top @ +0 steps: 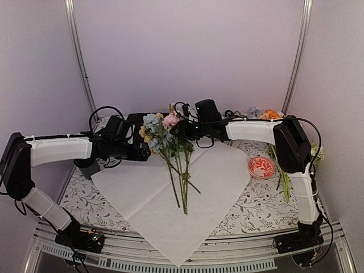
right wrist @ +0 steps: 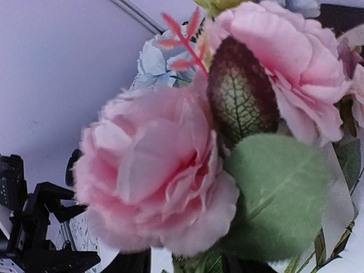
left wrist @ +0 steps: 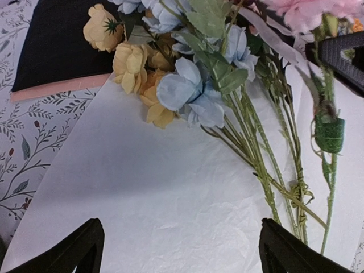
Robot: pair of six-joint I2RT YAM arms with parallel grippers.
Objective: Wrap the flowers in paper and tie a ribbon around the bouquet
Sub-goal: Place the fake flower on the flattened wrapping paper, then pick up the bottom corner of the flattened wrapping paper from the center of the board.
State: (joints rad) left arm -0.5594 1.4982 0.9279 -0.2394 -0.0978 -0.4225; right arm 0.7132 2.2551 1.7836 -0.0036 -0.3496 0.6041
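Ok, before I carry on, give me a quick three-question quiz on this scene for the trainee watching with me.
1. True or false: the flowers are already rolled up inside the paper.
2. Where is the red-and-white disc? A) on the paper B) on the patterned tablecloth, right of the paper C) under the blooms
3. In the left wrist view, is the left gripper open or shut?
Key: 1 false, they lie on top of the flat sheet; 2 B; 3 open, its fingertips stand wide apart.
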